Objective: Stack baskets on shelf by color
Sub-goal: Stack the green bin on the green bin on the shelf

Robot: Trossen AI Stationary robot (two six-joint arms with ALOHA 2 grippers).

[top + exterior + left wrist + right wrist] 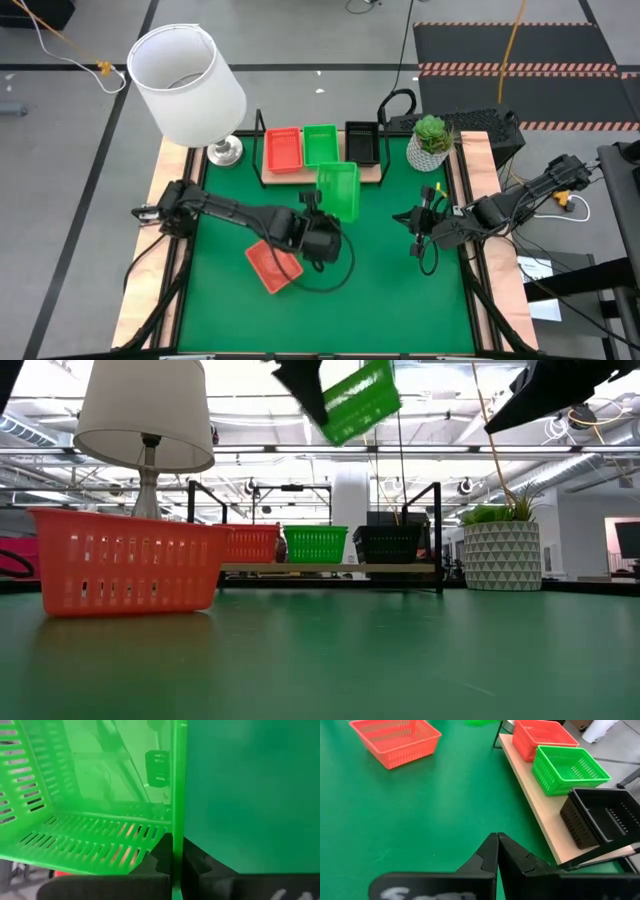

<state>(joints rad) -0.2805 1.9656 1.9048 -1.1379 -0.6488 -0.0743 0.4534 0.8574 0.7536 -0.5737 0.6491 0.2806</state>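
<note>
The shelf [371,173] stands at the table's far middle and carries an orange-red basket [283,150], a green basket [320,143] and a black basket [361,143] side by side. My left gripper [324,206] is shut on another green basket [340,188], held high over the mat just in front of the shelf and tilted in the low view [360,400]. A second orange-red basket [272,265] rests on its bottom on the mat, nearer and to the left. My right gripper [418,232] hangs shut and empty at the right. My left gripper pinches one wall of the green basket [177,827], which stands edge-on between its two fingers [161,854], one finger on the inner side and one on the outer. The basket is lifted clear of the mat and tilted, reaching from the fingers toward the shelf.
A white-shaded lamp [187,85] stands at the far left corner and a potted plant [432,140] at the far right, flanking the shelf. Open green mat [390,290] lies in the near half, right of the orange-red basket.
</note>
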